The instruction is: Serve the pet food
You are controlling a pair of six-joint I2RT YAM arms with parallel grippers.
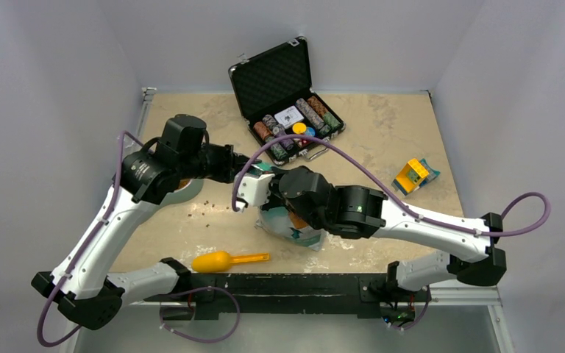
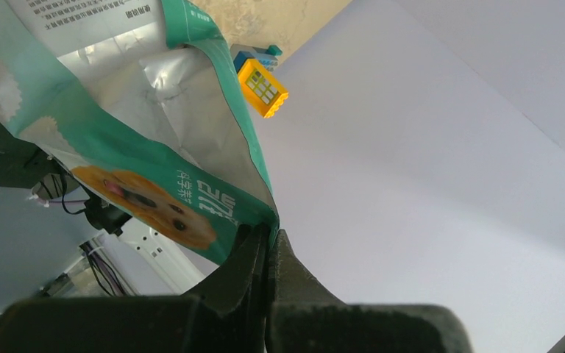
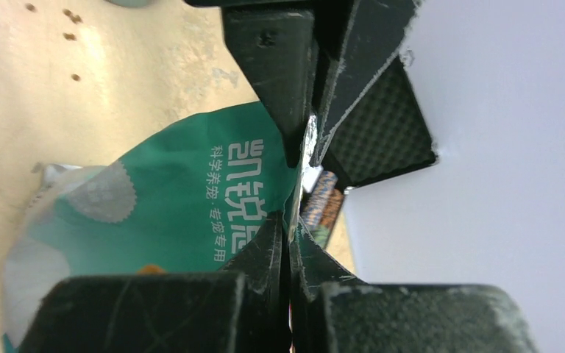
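Note:
The teal-green pet food pouch (image 1: 295, 226) stands on the table in the middle, its top edge lifted between both arms. In the left wrist view my left gripper (image 2: 271, 234) is shut on the rim of the pouch (image 2: 140, 147), beside the printed dog face. My right gripper (image 3: 289, 229) is shut on the same rim of the pouch (image 3: 184, 195); the left gripper's fingers (image 3: 283, 88) pinch it just beyond. A few brown kibble pellets (image 1: 206, 207) lie loose on the table left of the pouch. The pouch's inside is silver; no kibble shows in it.
A yellow scoop (image 1: 225, 259) lies near the front edge. A pale bowl (image 1: 188, 193) sits partly hidden under the left arm. An open black case of poker chips (image 1: 287, 110) stands at the back. A yellow-and-blue toy (image 1: 414, 175) lies to the right.

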